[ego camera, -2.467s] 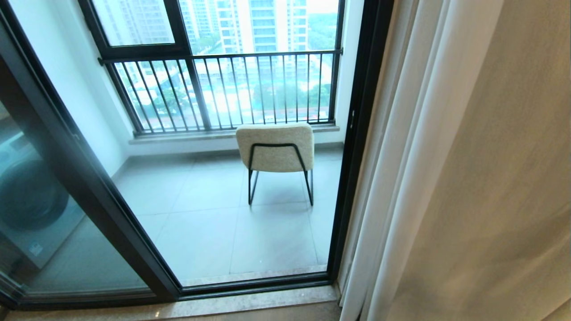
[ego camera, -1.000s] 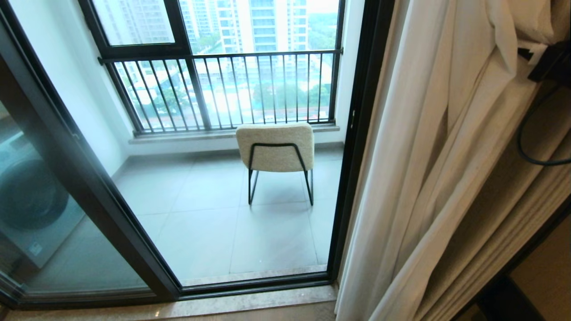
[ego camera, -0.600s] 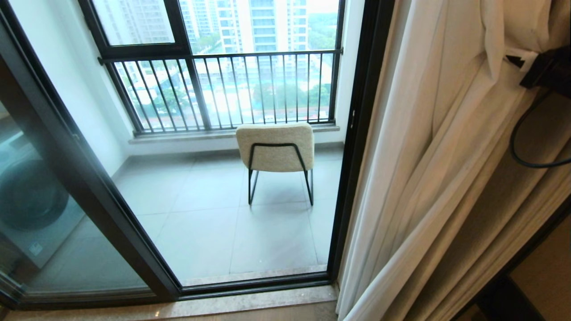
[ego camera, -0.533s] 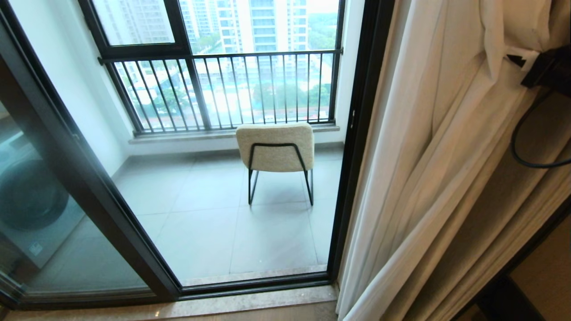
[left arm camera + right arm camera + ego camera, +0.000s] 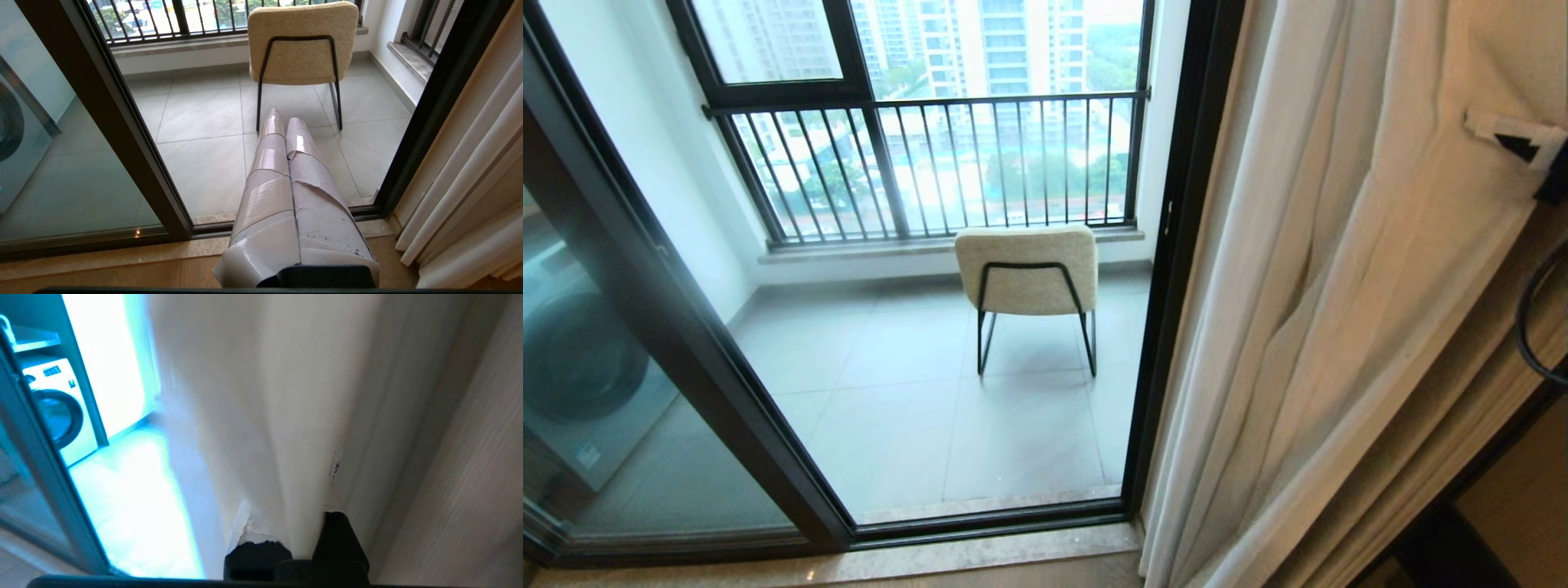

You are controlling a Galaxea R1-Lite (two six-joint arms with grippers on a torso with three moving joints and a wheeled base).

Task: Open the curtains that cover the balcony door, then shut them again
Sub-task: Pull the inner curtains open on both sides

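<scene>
We have the curtains [image 5: 1339, 269] bunched at the right edge of the balcony door [image 5: 1168, 269], so the glass stands uncovered and the chair [image 5: 1027, 273] on the balcony floor shows plainly through it. By that we judge the opening half done and the closing half in hand.

Our right gripper [image 5: 1515, 139] sits far to the right and high in the head view, clamped on a fold of the sheer white fabric. The right wrist view shows why: the cloth runs straight out from between the two fingers [image 5: 339, 535], pinched tight, so that any sideways pull carries the whole hanging length along its rail. The hold is taken well up the fabric, which we reckon gives a cleaner drag than tugging near the hem. A thicker beige drape [image 5: 1445, 384] hangs just right of the sheer one and is not in the grip.

Our left gripper [image 5: 284, 122] is parked low in front of the door sill, its taped fingers pressed together, holding nothing and pointing toward the chair.
</scene>
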